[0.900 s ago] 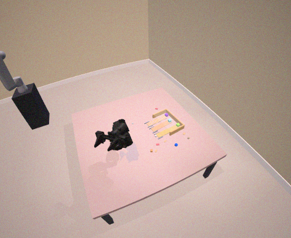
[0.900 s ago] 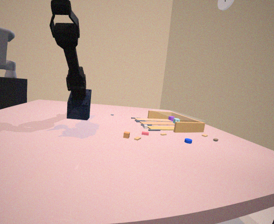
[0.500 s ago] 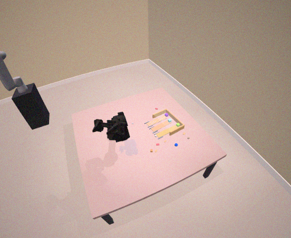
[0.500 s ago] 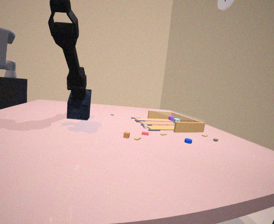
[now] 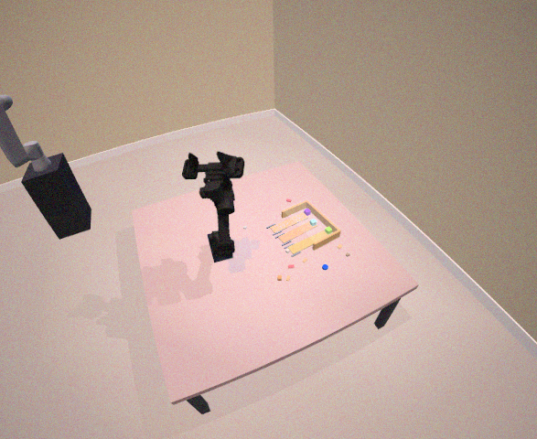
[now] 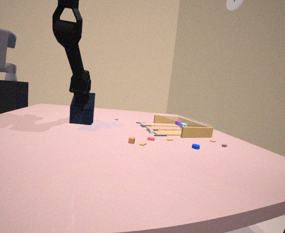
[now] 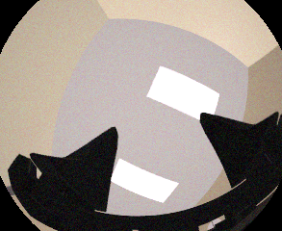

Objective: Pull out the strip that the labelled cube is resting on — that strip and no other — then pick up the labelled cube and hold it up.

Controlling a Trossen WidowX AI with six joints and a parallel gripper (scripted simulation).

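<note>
A wooden U-shaped frame [image 5: 327,240] [image 6: 196,132] lies on the pink table [image 5: 240,330] [image 6: 112,188]. Three tan strips reach out of its open side: a far one [image 5: 289,220], a middle one [image 5: 299,231] [image 6: 162,127] and a near one [image 5: 306,243] [image 6: 167,132]. A purple cube [image 5: 306,211] [image 6: 178,123] rests on the far strip, a cyan cube [image 5: 313,221] [image 6: 183,124] on the middle one and a green cube [image 5: 327,230] on the near one. No label is readable at this size. My gripper [image 5: 205,159] [image 7: 160,124] is open and empty. It is raised high over the arm's base, pointing at the ceiling, far from the frame.
Small loose pieces lie in front of the frame: a blue disc [image 5: 325,266] [image 6: 195,146], an orange cube [image 5: 279,277] [image 6: 131,140] and a red block [image 5: 290,266] [image 6: 151,138]. A dark pedestal [image 5: 58,196] with a grey arm stands off the table.
</note>
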